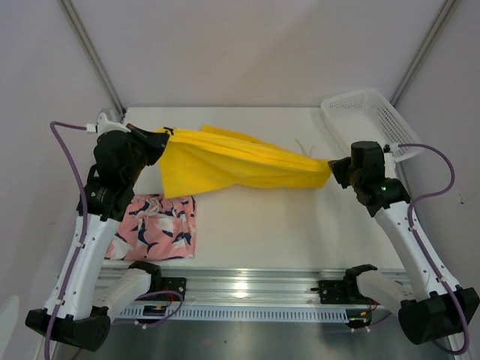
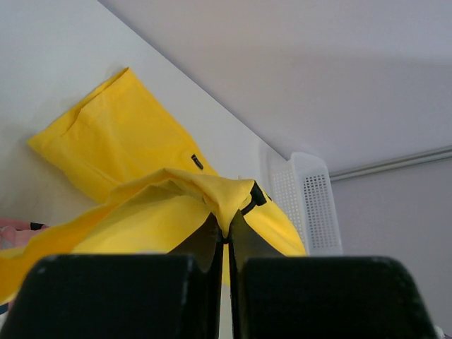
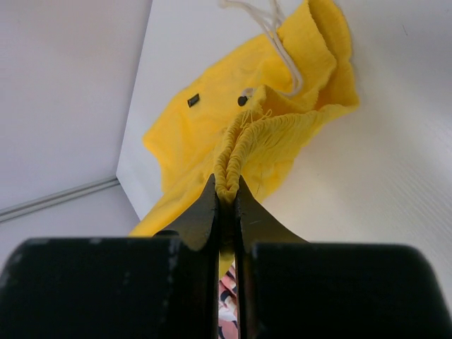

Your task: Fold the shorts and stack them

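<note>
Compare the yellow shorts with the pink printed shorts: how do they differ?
The yellow shorts are plain; the pink shorts carry a navy-and-white print. The yellow pair is stretched between the left gripper and right gripper, each shut on an end; the pink pair lies ungripped on the table in a compact rectangle. Both are soft fabric.

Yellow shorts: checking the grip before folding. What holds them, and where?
Left gripper pinches a fabric edge of the yellow shorts; right gripper pinches the gathered waistband.

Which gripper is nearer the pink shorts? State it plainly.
Left. The left gripper is just beyond the pink shorts; the right gripper is far off to their right.
</note>
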